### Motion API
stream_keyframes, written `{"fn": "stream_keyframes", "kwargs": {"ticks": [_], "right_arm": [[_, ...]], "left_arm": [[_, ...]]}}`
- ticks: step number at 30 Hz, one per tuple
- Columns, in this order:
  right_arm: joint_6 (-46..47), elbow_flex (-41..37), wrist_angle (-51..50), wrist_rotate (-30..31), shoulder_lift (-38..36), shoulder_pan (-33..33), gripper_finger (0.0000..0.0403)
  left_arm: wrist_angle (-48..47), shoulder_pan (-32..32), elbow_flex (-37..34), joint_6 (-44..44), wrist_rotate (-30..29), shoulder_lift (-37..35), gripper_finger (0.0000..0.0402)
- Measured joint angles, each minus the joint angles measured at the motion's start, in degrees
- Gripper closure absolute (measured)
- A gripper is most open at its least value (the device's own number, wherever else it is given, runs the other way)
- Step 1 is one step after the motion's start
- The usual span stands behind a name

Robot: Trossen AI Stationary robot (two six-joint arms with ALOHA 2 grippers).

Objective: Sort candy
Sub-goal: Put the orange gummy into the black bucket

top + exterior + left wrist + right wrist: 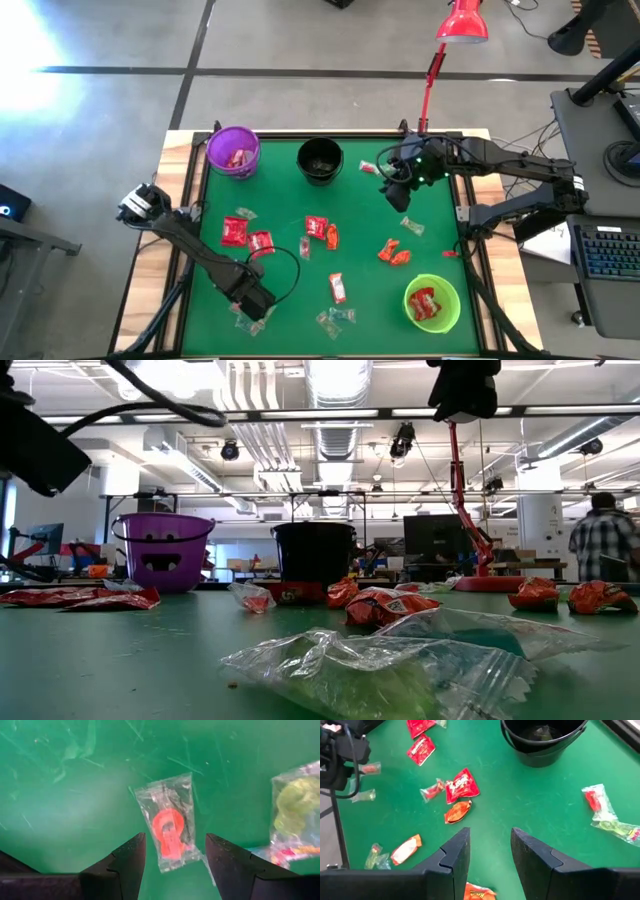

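Candy is scattered on the green mat: red packets [260,242], orange ones [395,254], clear twisted ones [335,318]. My left gripper [255,303] hovers open at the near left. In its wrist view the fingers [175,840] stand on either side of a clear packet with a red sweet [170,827] lying flat below them; a clear packet with a green sweet [297,810] lies beside it. My right gripper [398,190] hangs open, raised above the mat at the far right, beside the black bowl [542,742]; its fingers [490,834] are over bare mat.
A purple bowl [233,152] and the black bowl [320,160] stand along the far edge; a green bowl [432,302] with red candy sits near right. A red lamp [462,22] rises behind the far right corner. A person [603,535] stands in the room beyond.
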Motion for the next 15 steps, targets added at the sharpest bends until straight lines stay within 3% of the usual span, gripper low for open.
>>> {"fn": "stream_keyframes", "kwargs": {"ticks": [10,15], "right_arm": [[-0.26,0.00,-0.77,-0.34,-0.13,0.00,0.0271],[-0.84,0.00,-1.27,-0.34,-0.31,0.00,0.0271]], "left_arm": [[0.79,0.01,-0.11,1.11,1.63,4.63,0.0216],[1.06,0.04,0.09,1.48,1.91,5.36,0.0243]]}}
